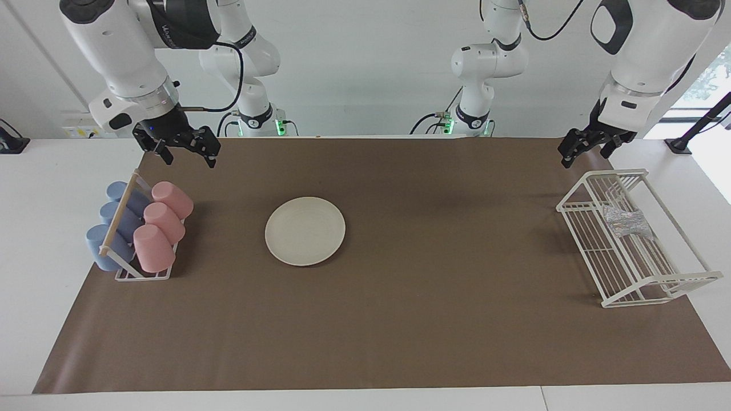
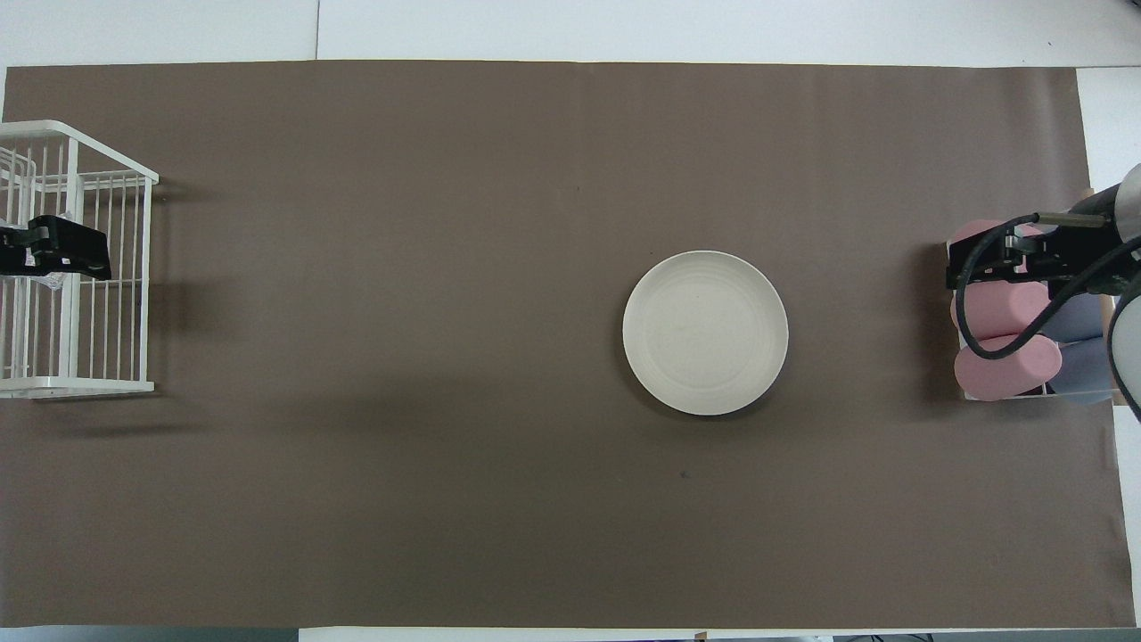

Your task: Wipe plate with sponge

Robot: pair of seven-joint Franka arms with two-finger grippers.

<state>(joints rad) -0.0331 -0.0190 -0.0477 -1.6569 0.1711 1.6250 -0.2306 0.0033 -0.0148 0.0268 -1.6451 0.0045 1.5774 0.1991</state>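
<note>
The cream-white plate [image 1: 305, 230] [image 2: 705, 332] lies flat on the brown mat, toward the right arm's end of the table. The silvery sponge [image 1: 628, 221] rests inside the white wire rack [image 1: 578, 196] [image 2: 76, 135] at the left arm's end. My left gripper [image 1: 583, 158] [image 2: 55, 257] hangs open in the air over the rack's robot-side end, holding nothing and well above the sponge. My right gripper [image 1: 191, 161] [image 2: 998, 260] hangs open and empty above the cup rack. In the overhead view the sponge is not plain to see.
A small rack [image 1: 143, 275] holds three pink cups [image 1: 163, 220] [image 2: 1005, 370] and blue cups [image 1: 108, 242] lying on their sides at the right arm's end. The brown mat [image 1: 434, 257] covers most of the table.
</note>
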